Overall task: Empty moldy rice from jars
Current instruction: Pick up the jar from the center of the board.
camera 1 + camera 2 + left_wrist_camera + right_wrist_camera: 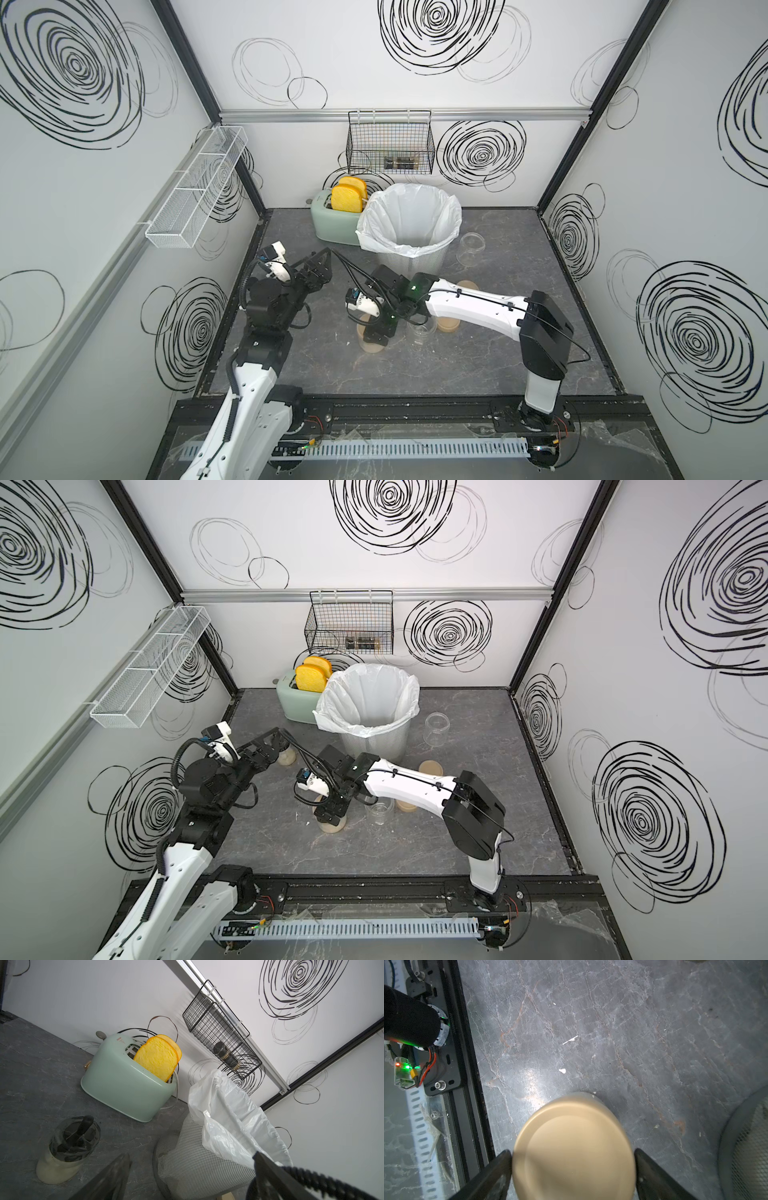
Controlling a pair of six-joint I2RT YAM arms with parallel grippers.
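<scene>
Straddling the tan lid (574, 1136) of the mid-table jar (365, 330) of moldy rice (374, 347), the right gripper (572, 1151) flanks its rim; whether it pinches cannot be told. The left gripper (192, 1154) hangs released. Likely rigid, slick, breakable: take the lid's edge squarely.

The left arm (249, 390) reaches forward well above the table, its left claw (320, 266) held out level, jaws spread wide. The right arm (478, 305) stretches across toward the middle, wrist bent downward, right claw (573, 1151) pointing down, jaws wide apart.
</scene>
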